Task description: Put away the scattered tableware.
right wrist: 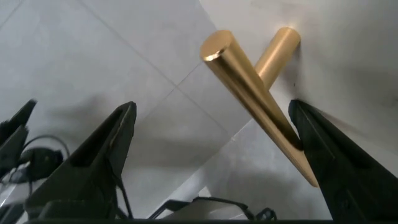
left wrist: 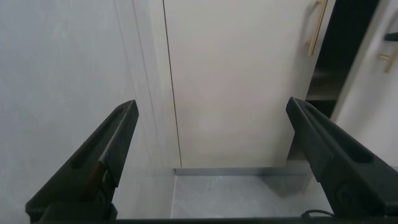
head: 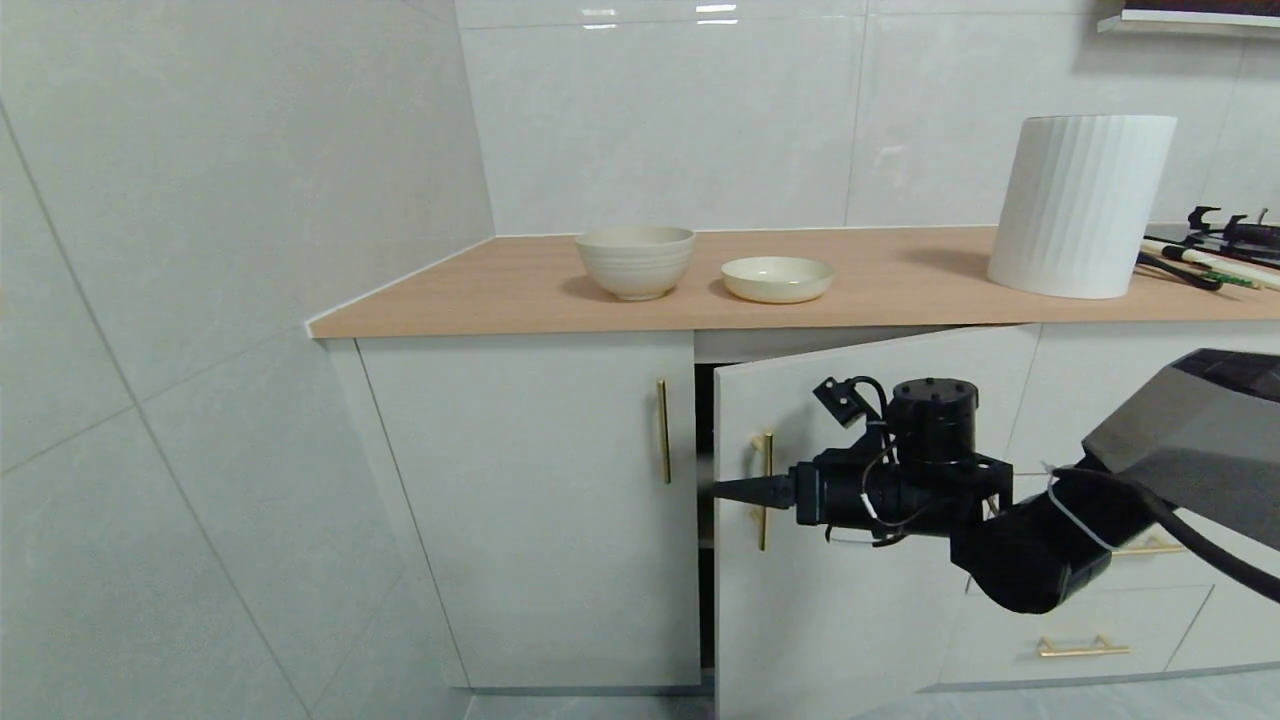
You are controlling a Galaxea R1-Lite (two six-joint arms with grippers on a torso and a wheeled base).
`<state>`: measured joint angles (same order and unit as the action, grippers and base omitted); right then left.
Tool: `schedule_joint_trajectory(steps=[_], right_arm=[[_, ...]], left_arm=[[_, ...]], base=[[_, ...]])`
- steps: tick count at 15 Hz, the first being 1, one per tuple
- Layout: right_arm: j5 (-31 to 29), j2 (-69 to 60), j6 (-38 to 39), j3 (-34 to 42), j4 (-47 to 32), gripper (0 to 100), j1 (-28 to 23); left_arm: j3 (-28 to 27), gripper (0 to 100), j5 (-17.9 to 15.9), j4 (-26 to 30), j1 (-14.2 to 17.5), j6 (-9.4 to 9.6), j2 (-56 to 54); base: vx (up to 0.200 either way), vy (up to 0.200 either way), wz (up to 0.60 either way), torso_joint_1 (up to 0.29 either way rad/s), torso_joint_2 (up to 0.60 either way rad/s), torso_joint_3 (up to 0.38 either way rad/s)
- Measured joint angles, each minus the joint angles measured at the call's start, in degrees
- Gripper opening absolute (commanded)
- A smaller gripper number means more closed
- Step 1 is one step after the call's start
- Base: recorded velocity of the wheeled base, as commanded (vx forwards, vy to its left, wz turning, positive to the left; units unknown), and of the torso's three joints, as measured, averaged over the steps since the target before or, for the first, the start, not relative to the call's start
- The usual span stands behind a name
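Straddling the upright door handle (head: 766,455), right gripper (head: 724,490) points horizontally left.

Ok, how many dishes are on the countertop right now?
2. A deep bowl stands above the closed left cabinet door; a shallow dish sits just to its right, not touching. The tall white container farther right could hide others behind it.

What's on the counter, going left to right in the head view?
bowl → dish → ribbed canister → utensils
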<state>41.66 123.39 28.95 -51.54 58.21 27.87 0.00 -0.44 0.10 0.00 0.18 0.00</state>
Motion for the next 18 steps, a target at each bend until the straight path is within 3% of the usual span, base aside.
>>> schedule_joint_trajectory(steps=[6,11,15,18], right_arm=[[0.5,-3.1,0.0,13.1,12.9,100,0.9],[4.5,-4.5,1.7,15.7,13.2,100,1.2],[5.3,-6.0,2.0,16.5,12.6,100,1.2],[5.6,-6.5,2.0,16.8,12.5,100,1.2]], left_arm=[[0.0,100,0.0,0.0,0.0,0.0,0.0],[0.0,100,0.0,0.0,0.0,0.3,0.0],[0.0,100,-0.8,0.0,0.0,5.06,0.0],[-1.2,100,-2.8,0.4,0.0,5.56,0.0]], base=[[0.0,0.0,0.0,0.0,0.0,0.0],[0.0,0.0,0.0,0.0,0.0,0.0],[0.0,0.0,0.0,0.0,0.0,0.0],[0.0,0.0,0.0,0.0,0.0,0.0]])
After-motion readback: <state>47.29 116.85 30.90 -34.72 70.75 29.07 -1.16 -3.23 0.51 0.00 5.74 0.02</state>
